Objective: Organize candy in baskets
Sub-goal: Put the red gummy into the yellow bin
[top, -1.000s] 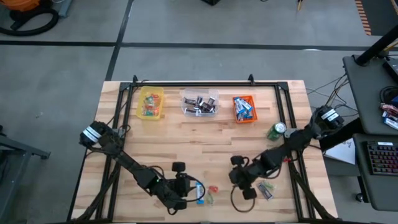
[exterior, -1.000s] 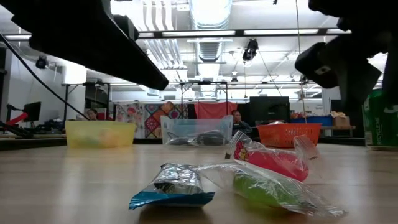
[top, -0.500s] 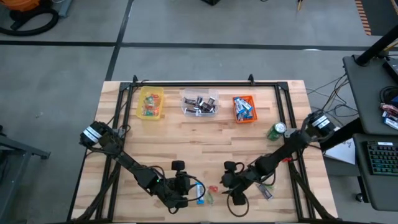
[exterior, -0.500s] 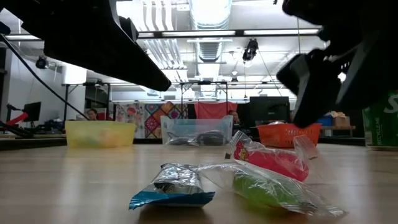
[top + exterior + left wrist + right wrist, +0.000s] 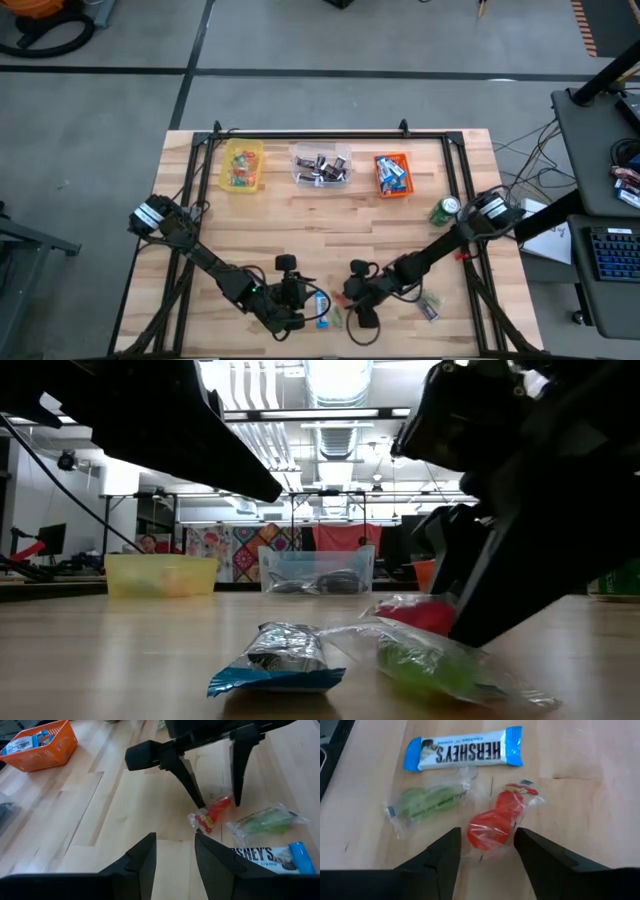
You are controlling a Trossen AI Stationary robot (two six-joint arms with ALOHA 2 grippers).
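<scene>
On the table near its near edge lie a red candy (image 5: 492,825), a green candy (image 5: 427,802) and a blue-and-white Hershey's bar (image 5: 465,752). My right gripper (image 5: 487,851) is open, low over the red candy (image 5: 212,815), with one finger on each side of it and apart from it. My left gripper (image 5: 175,857) is open, just left of the candies, pointing at them. The yellow basket (image 5: 241,165), the clear basket (image 5: 320,165) and the orange basket (image 5: 392,175) stand in a row by the far edge, each with candy inside.
A green can (image 5: 445,210) stands right of the orange basket, near the right arm. Another wrapped candy (image 5: 428,308) lies to the right of the right gripper. Black frame rails (image 5: 300,136) run along the table's far and side edges. Bare wood lies mid-table.
My right gripper has moved toward the table's left and down, from beside the candy near the right rail to over the red candy, its fingers now on either side of it. The red candy has shifted a little; the others have kept their places.
</scene>
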